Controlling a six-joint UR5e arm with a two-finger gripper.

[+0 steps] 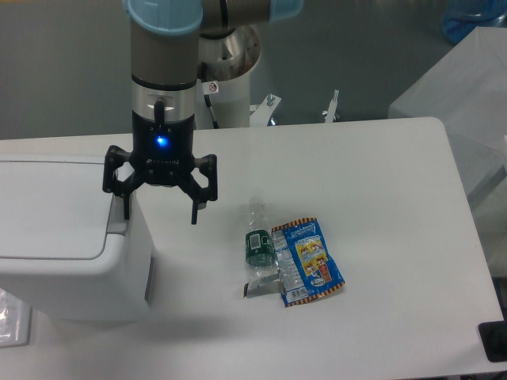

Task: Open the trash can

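Note:
The trash can is a large white boxy bin at the left of the table, its flat recessed lid down. My gripper hangs open just off the bin's right edge, pointing down. Its left finger sits at the lid's right rim by the grey strip, while the right finger is over bare table. Nothing is held between the fingers.
A small clear bottle with a dark green label lies on the white table beside a blue snack packet. The arm's base stands behind the table. A black object sits at the lower right corner.

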